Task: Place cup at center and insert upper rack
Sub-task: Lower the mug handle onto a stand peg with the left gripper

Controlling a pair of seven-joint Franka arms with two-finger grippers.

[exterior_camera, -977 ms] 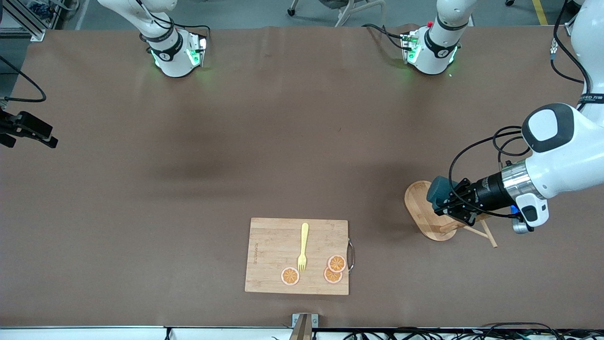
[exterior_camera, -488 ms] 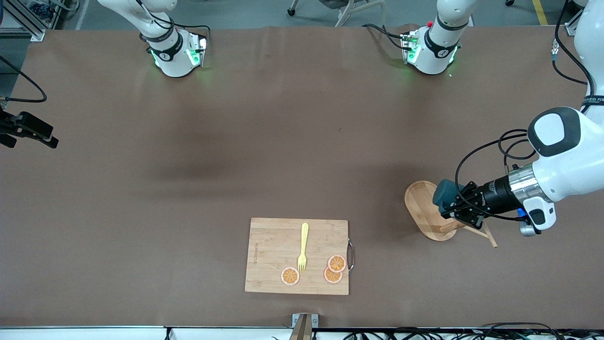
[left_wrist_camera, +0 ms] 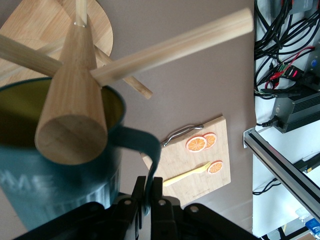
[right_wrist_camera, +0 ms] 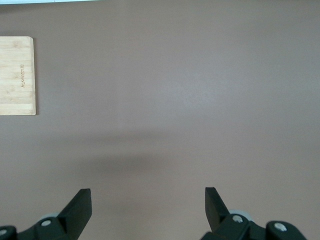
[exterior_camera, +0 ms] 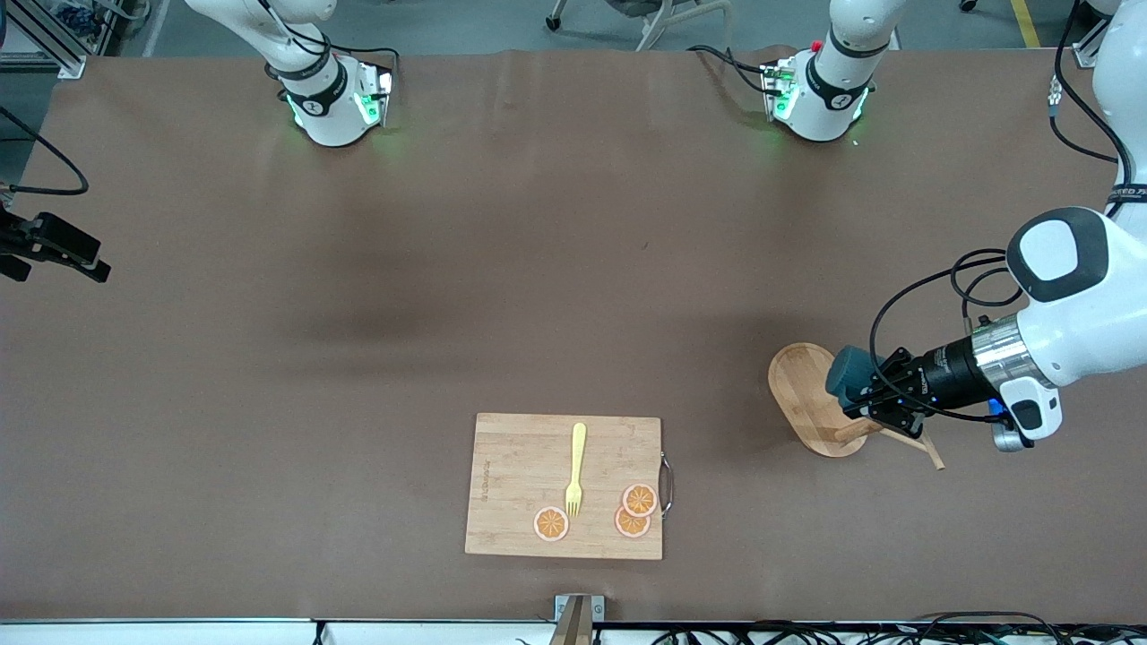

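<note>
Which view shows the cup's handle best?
The left wrist view: the cup handle sits pinched in the left claw. The front view shows only the cup's teal body; the right wrist view shows none.

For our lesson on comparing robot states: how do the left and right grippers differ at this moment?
The left gripper is shut on the cup by its handle, over the upper rack; the right gripper holds nothing. The left's fingers are closed; the right's stand wide open above bare table. Both are black and two-fingered.

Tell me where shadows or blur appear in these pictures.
Front view: broad soft shadows lie on the brown table. Left wrist view: the mug stand post and teal mug, held in the left gripper, look blurred. Right wrist view: a faint shadow band crosses the table.
</note>
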